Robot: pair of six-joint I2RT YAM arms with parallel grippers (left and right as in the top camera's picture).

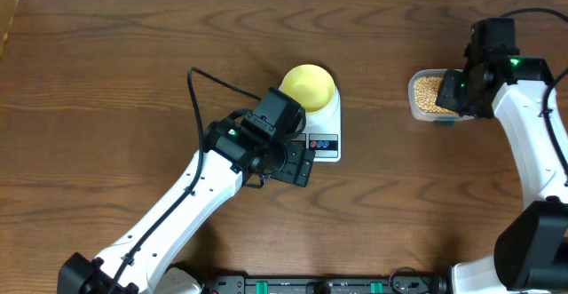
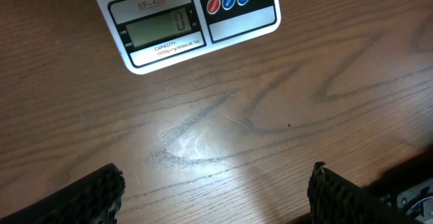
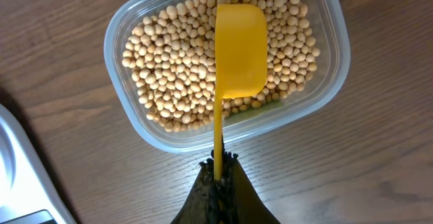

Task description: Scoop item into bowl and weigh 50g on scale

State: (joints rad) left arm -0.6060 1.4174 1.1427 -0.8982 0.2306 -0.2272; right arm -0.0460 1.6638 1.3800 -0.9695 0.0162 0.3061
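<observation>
White arms point(image 1: 182, 201), black joints and cables point(image 1: 209, 79), black ribbed hands point(image 2: 216, 193)

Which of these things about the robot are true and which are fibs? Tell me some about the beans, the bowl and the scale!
1. The bowl sits on the scale. True.
2. The bowl is full of beans. False: from overhead it looks empty, and the beans are in the clear tub.
3. The right gripper holds the scoop by its handle, above the beans. True.
4. The display on the scale reads 50. False: it reads 0.
5. The left gripper is squeezing the bowl. False: it is open and holds nothing, with its fingers apart above the table in front of the scale.
</observation>
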